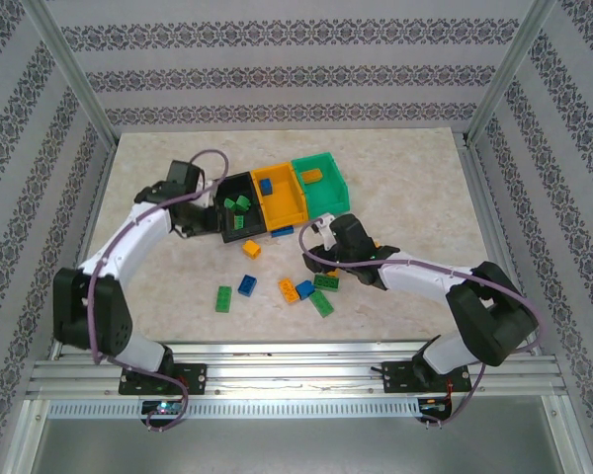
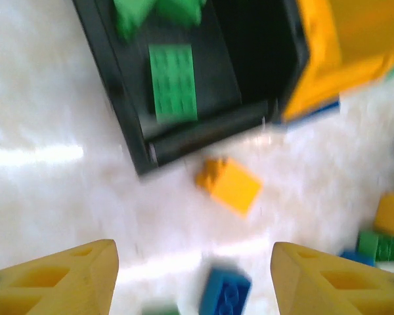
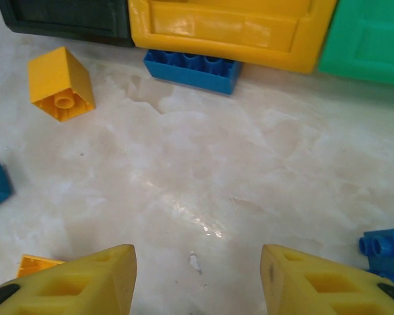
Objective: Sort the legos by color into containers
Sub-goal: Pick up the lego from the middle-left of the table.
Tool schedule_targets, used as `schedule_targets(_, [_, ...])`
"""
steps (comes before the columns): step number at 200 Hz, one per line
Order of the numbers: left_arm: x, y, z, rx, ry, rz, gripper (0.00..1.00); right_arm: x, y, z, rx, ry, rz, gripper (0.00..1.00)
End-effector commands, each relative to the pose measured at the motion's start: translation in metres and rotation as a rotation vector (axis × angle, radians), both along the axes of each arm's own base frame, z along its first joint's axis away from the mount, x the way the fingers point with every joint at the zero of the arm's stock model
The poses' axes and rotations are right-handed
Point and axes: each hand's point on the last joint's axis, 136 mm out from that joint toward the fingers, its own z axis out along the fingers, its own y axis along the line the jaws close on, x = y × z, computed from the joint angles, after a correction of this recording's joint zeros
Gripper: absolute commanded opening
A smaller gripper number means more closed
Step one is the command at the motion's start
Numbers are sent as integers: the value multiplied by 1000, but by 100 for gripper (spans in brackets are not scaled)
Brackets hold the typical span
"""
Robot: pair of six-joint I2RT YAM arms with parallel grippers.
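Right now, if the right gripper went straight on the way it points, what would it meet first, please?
Probably the blue brick lying against the orange-yellow bin, straight ahead of the right gripper's open fingers, with bare table between. Depending on its downward tilt, it might touch the table first.

Marbled tabletop [image 1: 415,178], patterned walls [image 1: 277,59], aluminium frame [image 1: 296,360]

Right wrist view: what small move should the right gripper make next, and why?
Probably ease the right gripper forward toward the blue brick. Its jaws stand open with nothing between them, and that brick lies unsorted just ahead, against the outer wall of the yellow bin.
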Motion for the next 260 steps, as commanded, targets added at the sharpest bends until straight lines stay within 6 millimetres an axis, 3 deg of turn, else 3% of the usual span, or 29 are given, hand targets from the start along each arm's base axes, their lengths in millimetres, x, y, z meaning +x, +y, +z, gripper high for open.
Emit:
schedule_targets(1, [-68, 1, -20, 58, 174, 47, 62, 19, -4, 21, 49, -99, -54, 53])
schedule_targets(34, [-120, -16, -50, 96, 305, 43, 60, 20, -8, 17, 60, -88, -69, 53])
schedule_targets(59, [-138, -15, -59, 175, 334, 49, 58, 20, -9, 18, 65, -86, -74, 54])
schedule_targets(91, [-158, -24, -88, 203, 420, 22, 57, 19, -9, 19, 74, -85, -74, 54])
schedule_targets(147, [-150, -7, -105, 362, 430, -37, 55, 20, -9, 19, 83, -82, -75, 54])
schedule_targets(164, [-148, -11, -113, 348, 432, -39, 54, 20, -10, 20, 85, -84, -75, 54])
schedule_targets(201, [-142, -23, -124, 304, 439, -44, 38, 20, -10, 20, 88, -83, -79, 54])
schedule_targets(224, [-137, -22, -119, 323, 425, -51, 25, 20, -9, 20, 94, -80, -76, 54])
schedule_targets(260, [-121, -15, -90, 352, 306, -33, 22, 20, -8, 20, 107, -71, -73, 54])
